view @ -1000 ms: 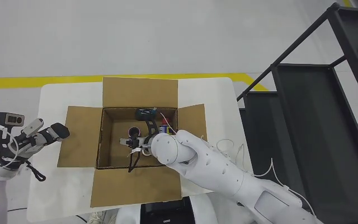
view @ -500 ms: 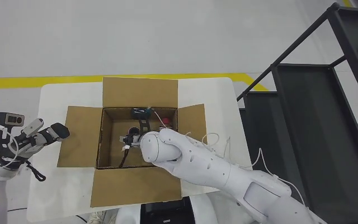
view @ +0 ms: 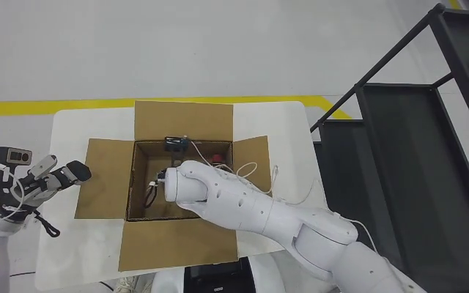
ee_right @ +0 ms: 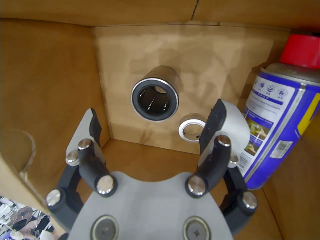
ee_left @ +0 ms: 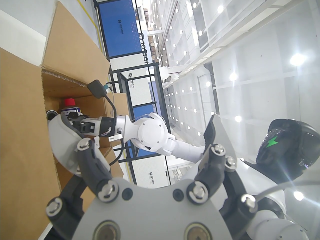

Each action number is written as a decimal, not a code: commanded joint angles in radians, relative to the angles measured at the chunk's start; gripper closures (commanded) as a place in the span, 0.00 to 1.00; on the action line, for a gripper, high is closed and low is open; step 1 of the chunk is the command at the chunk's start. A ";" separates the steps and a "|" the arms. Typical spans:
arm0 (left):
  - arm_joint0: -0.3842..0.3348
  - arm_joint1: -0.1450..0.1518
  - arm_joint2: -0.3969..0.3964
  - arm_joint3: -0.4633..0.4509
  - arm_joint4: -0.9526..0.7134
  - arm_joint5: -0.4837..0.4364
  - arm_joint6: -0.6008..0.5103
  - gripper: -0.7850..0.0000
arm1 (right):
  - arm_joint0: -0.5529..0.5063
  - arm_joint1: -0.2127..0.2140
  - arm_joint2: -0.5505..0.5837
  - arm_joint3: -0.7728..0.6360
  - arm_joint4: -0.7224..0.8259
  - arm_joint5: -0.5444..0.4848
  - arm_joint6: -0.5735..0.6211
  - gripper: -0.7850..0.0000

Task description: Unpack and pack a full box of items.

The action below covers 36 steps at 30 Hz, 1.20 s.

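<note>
Our right hand (ee_right: 154,122) is hanging open and empty inside the box (ee_right: 50,76), with cardboard walls standing close around. We are facing the steel bearing (ee_right: 155,93), which is standing on end just ahead between the fingers, a small ring (ee_right: 191,131) sitting beside it. A spray can (ee_right: 277,126) is crowding the box's 1 o'clock corner. Our left hand (view: 62,176) is hovering open at the tabletop's (view: 286,124) 9 o'clock edge.

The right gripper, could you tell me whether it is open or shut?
Open: the right gripper has its fingers apart inside the box, gripping nothing.
</note>
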 commanded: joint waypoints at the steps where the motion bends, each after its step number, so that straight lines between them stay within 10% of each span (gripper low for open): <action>1: 0.000 0.000 0.000 0.000 0.000 0.000 0.000 0.00 | 0.009 -0.023 -0.004 0.046 0.014 -0.007 -0.013 0.00; 10: 0.000 0.000 0.000 0.000 0.000 0.000 0.000 0.00 | 0.044 -0.099 -0.010 0.200 0.043 -0.044 -0.046 0.04; 12: 0.000 0.000 0.000 0.000 0.000 0.000 0.000 0.00 | 0.050 -0.113 -0.008 0.224 0.048 -0.047 -0.049 0.52; 16: 0.000 0.000 0.000 0.000 0.000 0.000 0.000 0.00 | 0.059 -0.135 -0.002 0.258 0.054 -0.040 -0.053 0.98; 36: 0.000 0.000 0.000 0.000 0.000 0.000 0.000 0.00 | -0.032 -0.138 0.022 0.059 -0.068 0.049 -0.116 1.00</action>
